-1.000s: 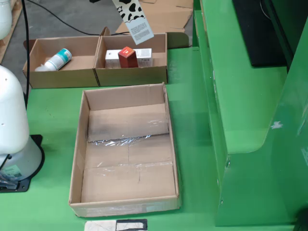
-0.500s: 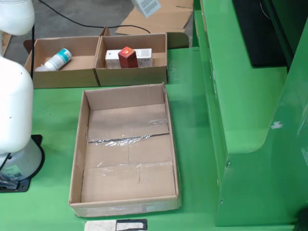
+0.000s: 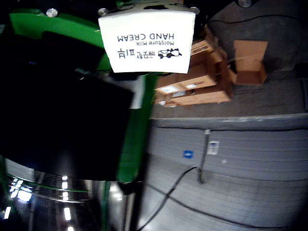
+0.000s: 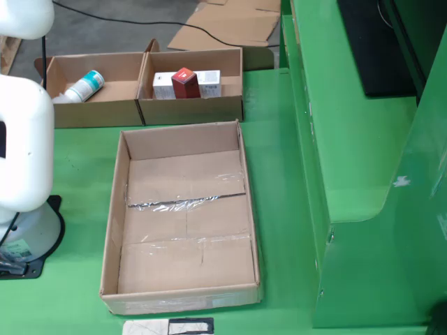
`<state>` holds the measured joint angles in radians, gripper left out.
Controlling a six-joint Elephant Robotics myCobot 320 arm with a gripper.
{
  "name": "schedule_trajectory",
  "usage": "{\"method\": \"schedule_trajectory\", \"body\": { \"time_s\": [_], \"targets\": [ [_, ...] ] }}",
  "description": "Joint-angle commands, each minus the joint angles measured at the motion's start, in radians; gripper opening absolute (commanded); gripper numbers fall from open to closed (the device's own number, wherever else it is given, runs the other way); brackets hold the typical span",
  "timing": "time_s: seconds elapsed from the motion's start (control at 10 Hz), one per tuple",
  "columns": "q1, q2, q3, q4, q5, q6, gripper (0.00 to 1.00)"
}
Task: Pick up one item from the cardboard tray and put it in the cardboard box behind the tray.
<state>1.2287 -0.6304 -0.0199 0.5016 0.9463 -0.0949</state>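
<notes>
In the fixed view, the white arm (image 4: 24,132) fills the left edge, beside the empty cardboard tray (image 4: 112,230). Behind the tray, the left cardboard box (image 4: 94,112) holds a white bottle (image 4: 85,85); the right cardboard box (image 4: 192,110) holds a red carton (image 4: 185,84) leaning against a white carton (image 4: 202,82). In the riding view, a white hand cream box (image 3: 147,41) hangs upside down at the top, carried at the gripper; whether jaws clamp it I cannot tell.
</notes>
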Motion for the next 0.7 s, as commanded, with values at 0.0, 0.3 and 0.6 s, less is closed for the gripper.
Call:
{"method": "schedule_trajectory", "body": {
  "time_s": [0.0, 0.3, 0.6],
  "targets": [
    [0.266, -0.009, 0.02, 0.009, 0.005, 0.035, 0.0],
    [0.351, -0.052, 0.02, 0.01, 0.006, 0.045, 0.0],
    [0.39, -0.113, 0.02, 0.01, 0.007, 0.01, 0.0]
  ]
}}
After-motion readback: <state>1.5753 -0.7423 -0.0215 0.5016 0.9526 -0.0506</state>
